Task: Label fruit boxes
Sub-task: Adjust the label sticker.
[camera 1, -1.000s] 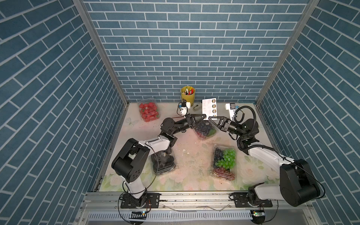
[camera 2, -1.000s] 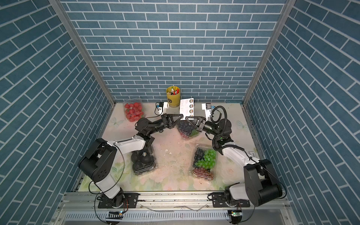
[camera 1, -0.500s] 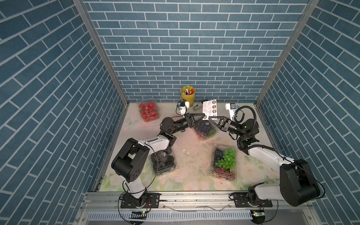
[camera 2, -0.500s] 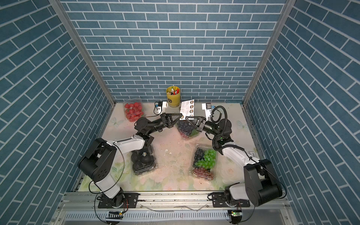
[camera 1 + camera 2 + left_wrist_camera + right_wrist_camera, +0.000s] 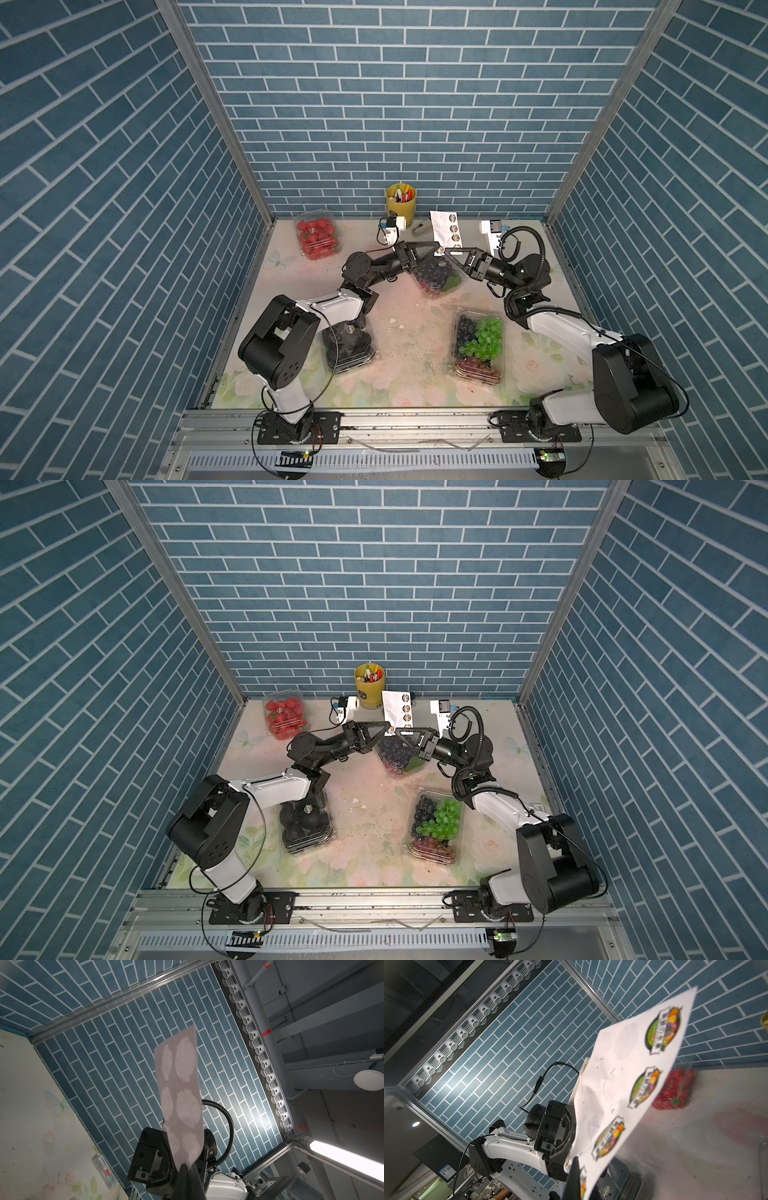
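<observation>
Looking down, the left gripper (image 5: 435,249) is clamped on the bottom edge of the sticker sheet (image 5: 444,228), which stands up long-ways toward the back wall (image 5: 395,124). Meanwhile the right gripper (image 5: 448,251) is pinched shut at that same edge, on a sticker or the paper I can't tell. The dark grape box (image 5: 436,276) sits right under both tips, equally near either arm.

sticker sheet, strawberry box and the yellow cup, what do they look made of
sticker sheet: thin white paper with a smooth liner. It bends, and the left wrist view shows the round stickers glowing through its back.
strawberry box: thin clear plastic, shiny. The berries show through and the lid catches glare.
yellow cup: opaque and smooth, probably plastic, though painted metal is possible.
</observation>
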Robot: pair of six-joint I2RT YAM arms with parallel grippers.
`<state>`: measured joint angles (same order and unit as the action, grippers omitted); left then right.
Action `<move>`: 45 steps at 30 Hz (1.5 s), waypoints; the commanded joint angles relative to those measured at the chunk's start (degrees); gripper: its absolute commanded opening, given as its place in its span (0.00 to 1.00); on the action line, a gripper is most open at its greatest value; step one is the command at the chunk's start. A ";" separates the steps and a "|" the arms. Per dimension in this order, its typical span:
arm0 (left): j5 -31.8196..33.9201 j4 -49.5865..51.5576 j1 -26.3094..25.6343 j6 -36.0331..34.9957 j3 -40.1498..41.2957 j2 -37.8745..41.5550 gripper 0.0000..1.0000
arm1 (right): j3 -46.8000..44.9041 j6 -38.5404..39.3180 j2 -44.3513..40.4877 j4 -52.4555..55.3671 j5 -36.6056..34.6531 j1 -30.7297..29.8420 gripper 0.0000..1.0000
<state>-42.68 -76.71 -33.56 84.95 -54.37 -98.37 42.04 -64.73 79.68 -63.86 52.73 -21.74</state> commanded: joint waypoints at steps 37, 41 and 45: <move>-1.04 -3.71 -2.08 0.14 -1.44 -2.97 0.00 | 1.55 -4.57 2.08 -6.56 -0.08 -0.26 0.00; -0.99 -3.71 -2.42 0.22 -1.55 -3.60 0.00 | 1.64 -4.58 1.87 -6.48 0.03 -0.30 0.00; -0.98 -3.71 -2.43 0.26 -1.62 -3.63 0.00 | 1.55 -4.47 1.80 -6.34 0.14 -0.19 0.00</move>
<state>-42.24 -79.55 -35.29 85.32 -54.94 -100.90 42.04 -67.29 81.67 -66.43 52.73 -21.71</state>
